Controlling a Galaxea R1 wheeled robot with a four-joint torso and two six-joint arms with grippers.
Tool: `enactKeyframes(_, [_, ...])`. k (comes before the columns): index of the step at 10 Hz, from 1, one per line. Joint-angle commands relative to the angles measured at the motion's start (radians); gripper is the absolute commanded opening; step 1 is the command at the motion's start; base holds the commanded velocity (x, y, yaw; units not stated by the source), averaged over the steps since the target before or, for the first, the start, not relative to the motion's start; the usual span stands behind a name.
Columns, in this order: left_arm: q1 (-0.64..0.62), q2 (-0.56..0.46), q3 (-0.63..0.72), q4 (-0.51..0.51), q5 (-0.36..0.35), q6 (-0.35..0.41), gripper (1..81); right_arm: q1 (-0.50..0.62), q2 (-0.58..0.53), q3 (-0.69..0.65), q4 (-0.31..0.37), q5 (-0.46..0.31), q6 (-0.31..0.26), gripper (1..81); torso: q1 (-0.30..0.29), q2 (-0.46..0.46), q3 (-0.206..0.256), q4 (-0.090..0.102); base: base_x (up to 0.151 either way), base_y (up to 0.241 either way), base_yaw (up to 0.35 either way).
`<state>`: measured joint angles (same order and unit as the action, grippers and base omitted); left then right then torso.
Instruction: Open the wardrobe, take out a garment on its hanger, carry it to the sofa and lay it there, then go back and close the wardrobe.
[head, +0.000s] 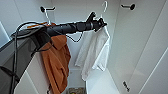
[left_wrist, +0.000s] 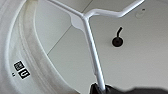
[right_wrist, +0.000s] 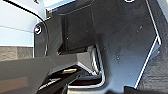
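Closest to the lens in the head view, the left arm runs from the left edge to upper centre, where the left gripper has its jaws clamped on one shoulder arm of the hanger. From it the garment hangs mid-frame inside the open wardrobe, beside an orange garment. Judging by this, taking out is in hand; next the garment must clear the wardrobe. Whether the right gripper's jaws are apart or together I cannot tell.

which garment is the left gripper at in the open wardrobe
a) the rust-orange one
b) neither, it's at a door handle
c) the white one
c: in the head view the left gripper is at the top of the white garment, and the left wrist view shows it closed on a shoulder arm of the white hanger; the rust-orange garment hangs apart, further along.
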<state>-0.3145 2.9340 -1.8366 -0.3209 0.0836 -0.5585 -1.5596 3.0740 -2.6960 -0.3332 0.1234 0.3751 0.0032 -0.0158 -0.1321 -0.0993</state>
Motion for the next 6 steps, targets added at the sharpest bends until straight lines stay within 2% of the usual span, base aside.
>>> enactKeyframes(1, [-0.153, 0.014, 0.074, 0.036, -0.035, 0.02, 1.0, 0.029, -0.001, 0.004, 0.011, -0.025, 0.001, 81.1, 0.0, 0.0, 0.0, 0.0, 0.0, 0.0, 0.0])
enactKeyframes(4, [-0.094, -0.016, 0.225, 0.039, -0.06, 0.032, 1.0, 0.028, -0.002, 0.004, 0.01, -0.022, 0.001, 81.1, 0.0, 0.0, 0.0, 0.0, 0.0, 0.0, 0.0])
enactKeyframes(6, [-0.071, -0.026, 0.275, 0.062, -0.076, 0.032, 1.0, 0.028, -0.002, 0.004, 0.01, -0.014, 0.001, 81.1, 0.0, 0.0, 0.0, 0.0, 0.0, 0.0, 0.0])
